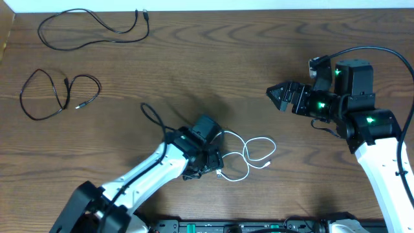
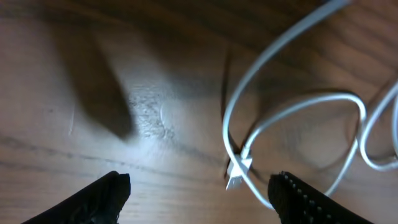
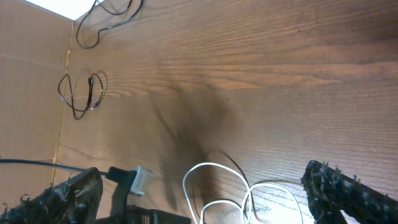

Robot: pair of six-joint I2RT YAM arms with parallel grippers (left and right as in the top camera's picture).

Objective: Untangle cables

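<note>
The white cable (image 1: 252,155) lies in loops on the table just right of my left gripper (image 1: 206,165). In the left wrist view its plug (image 2: 237,174) lies on the wood between my open fingers (image 2: 199,199), nearer the right one. One black cable (image 1: 97,24) lies spread at the far left top. The other black cable (image 1: 55,97) lies looped at the left. My right gripper (image 1: 279,95) is open and empty, held above the table at the right. In the right wrist view the white cable (image 3: 249,193) and both black cables (image 3: 84,93) show.
A thicker black arm cable (image 1: 154,116) loops in the air from my left arm. The table's left edge (image 1: 6,45) is near the black cables. A cardboard wall (image 3: 31,99) stands at the left in the right wrist view.
</note>
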